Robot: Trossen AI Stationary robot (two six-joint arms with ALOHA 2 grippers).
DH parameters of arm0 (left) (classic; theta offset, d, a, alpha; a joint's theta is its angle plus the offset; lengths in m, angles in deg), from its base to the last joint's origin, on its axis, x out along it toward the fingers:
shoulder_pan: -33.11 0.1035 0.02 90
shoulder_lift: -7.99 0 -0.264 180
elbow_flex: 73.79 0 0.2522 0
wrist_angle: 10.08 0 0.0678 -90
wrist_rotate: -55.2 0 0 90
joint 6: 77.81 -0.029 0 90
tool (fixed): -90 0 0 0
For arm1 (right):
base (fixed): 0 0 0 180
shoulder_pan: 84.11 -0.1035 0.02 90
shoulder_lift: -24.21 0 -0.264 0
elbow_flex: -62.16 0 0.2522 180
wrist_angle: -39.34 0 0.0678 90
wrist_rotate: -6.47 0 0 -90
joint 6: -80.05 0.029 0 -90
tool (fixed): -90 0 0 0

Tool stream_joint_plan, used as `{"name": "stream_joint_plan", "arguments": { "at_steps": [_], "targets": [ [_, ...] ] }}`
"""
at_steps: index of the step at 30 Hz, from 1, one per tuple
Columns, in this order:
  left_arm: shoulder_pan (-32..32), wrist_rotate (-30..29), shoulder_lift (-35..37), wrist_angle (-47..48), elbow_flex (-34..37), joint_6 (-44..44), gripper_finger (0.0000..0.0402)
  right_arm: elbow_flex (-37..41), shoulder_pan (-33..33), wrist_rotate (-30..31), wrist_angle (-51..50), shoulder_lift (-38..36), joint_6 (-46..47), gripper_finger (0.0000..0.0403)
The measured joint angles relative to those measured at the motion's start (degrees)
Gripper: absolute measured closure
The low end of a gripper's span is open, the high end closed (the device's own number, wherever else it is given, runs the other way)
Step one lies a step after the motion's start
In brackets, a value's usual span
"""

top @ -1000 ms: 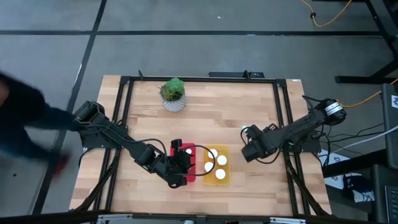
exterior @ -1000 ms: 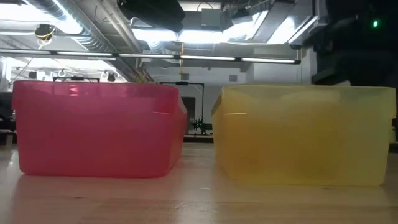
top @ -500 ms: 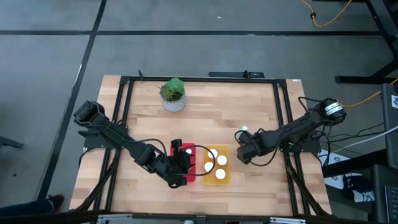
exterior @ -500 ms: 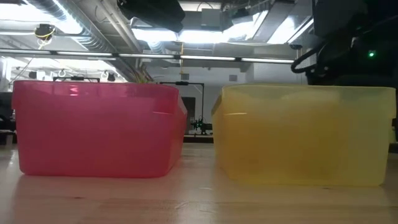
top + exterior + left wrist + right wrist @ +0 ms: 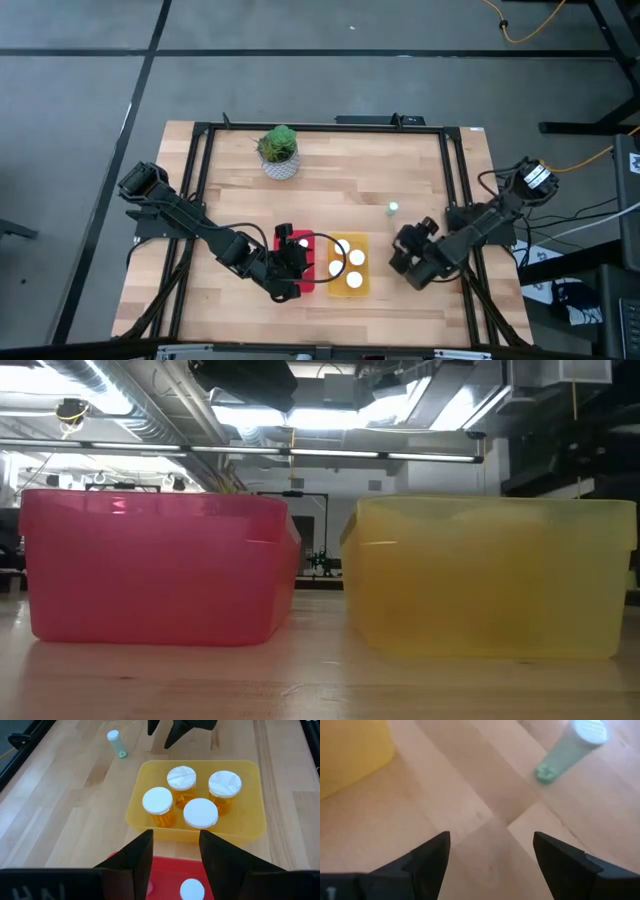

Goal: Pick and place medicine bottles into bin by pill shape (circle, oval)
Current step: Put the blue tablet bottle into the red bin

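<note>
Yellow bin (image 5: 349, 282): taken as the landmark; it is set on the wooden table (image 5: 330, 180), near the table's front edge. Four orange medicine bottles (image 5: 201, 815) with round white caps are seen upright inside it in the left wrist view; all four white caps can be made out from above.

Red bin (image 5: 297, 262): placed just beside the yellow bin, on the left arm's side. From table height, the red bin (image 5: 155, 565) and the yellow bin (image 5: 490, 575) are seen side by side with a narrow gap between them. White caps are visible inside the red bin from above; one capped bottle (image 5: 191, 889) is seen in it from the left wrist.

Pale green bottle (image 5: 393, 209): a slim white-capped bottle, found on the bare table beyond the yellow bin, towards the right arm's side, apart from both bins. It is shown standing upright in the right wrist view (image 5: 568, 751) and again in the left wrist view (image 5: 116, 743).

Left gripper (image 5: 293, 262): held over the red bin, beside the yellow bin; its fingers are parted and nothing is seen between them.

Right gripper (image 5: 408, 262): positioned near the yellow bin on the right arm's side, above bare wood; its fingers (image 5: 427, 857) are spread wide and empty, and the pale green bottle is not touched.

Potted plant (image 5: 279, 150): set well apart from the yellow bin, near the far edge of the table.
</note>
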Motion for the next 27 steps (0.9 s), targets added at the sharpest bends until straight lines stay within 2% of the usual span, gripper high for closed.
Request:
{"name": "stream_joint_plan", "arguments": {
  "at_steps": [5, 11, 16, 27],
  "targets": [
    [0.00, 0.00, 0.00, 0.00, 0.00, 0.00, 0.0249, 6.54, -2.77, 3.31, 7.13, 0.00, 7.45, 0.0116],
    [-0.02, -0.02, 0.00, 0.00, 0.00, 0.00, 0.0249, 13.55, -2.72, 10.15, 19.85, 0.00, 8.53, 0.0116],
    [0.00, -0.02, 0.00, -0.02, 0.00, 0.00, 0.0249, 15.24, -2.54, 13.57, 20.36, 0.00, 5.65, 0.0116],
    [0.26, -0.04, 0.00, 0.00, 0.00, 0.00, 0.0249, 17.82, 3.29, 13.81, 22.45, 0.00, 4.07, 0.0116]
  ]
}}
